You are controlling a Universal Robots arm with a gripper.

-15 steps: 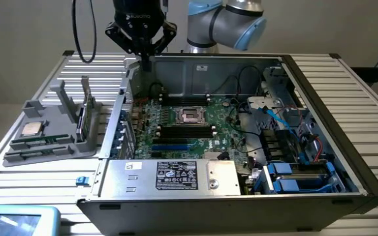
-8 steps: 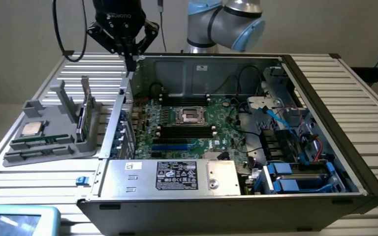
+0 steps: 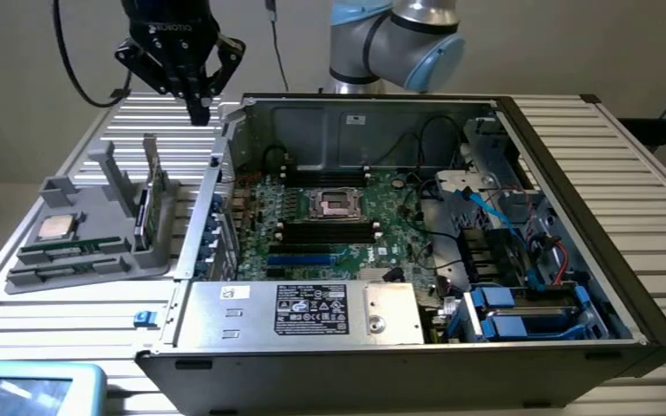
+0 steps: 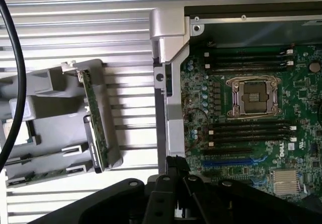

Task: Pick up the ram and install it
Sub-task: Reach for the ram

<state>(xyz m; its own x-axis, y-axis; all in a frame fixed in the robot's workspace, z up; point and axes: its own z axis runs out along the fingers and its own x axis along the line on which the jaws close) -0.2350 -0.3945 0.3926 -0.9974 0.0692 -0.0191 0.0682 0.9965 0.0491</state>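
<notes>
From the exterior view I get the gripper [image 3: 200, 108] hanging high over the slatted table [image 3: 610, 147], past the far end of the gray holder [image 3: 49, 186]. It is closed. The wrist view gives me more: the ram [image 4: 95, 128] standing on edge in the holder, and black memory slots [image 4: 249, 131] beside the processor socket [image 4: 254, 97]. The case wall [image 4: 163, 98] rises between the holder and the motherboard. The ram sits well below the gripper, apart from it.

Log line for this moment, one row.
gripper: raised above table beside case | ram: on edge in gray holder, not gripped | motherboard slots: empty
</notes>
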